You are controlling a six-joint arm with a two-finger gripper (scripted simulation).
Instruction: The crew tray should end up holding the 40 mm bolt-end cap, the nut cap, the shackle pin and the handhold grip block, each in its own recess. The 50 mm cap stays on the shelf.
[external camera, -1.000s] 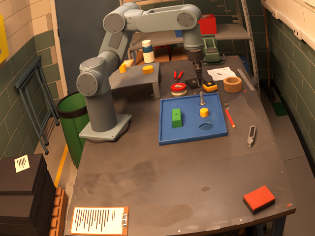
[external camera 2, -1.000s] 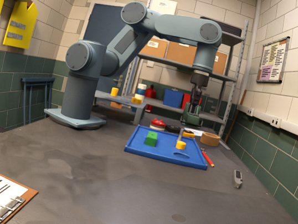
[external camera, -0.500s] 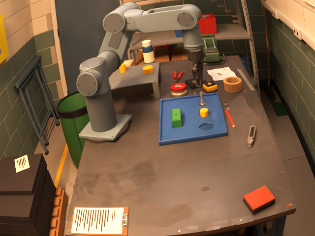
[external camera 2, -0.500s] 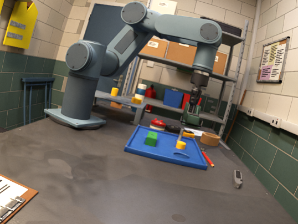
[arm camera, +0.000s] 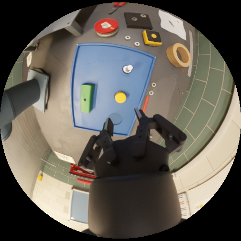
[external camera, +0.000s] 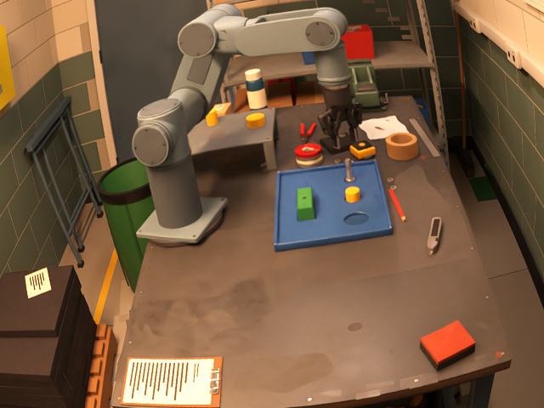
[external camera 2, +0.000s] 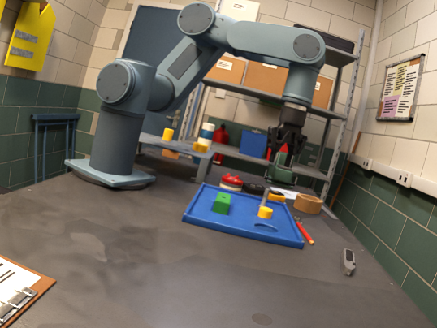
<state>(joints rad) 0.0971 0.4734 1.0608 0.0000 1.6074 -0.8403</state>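
My gripper hangs open and empty high above the far edge of the blue crew tray. In the tray the green grip block sits on the left, a small yellow cap in the middle, and the grey shackle pin stands upright at the far side. One round recess holds nothing. On the grey shelf two yellow caps remain, a taller narrow one and a wider flat one.
A green bin stands beside the arm's base. Behind the tray lie a red-topped tin, a yellow-and-black block, a tape roll and pliers. A red pencil and a knife lie to the tray's right.
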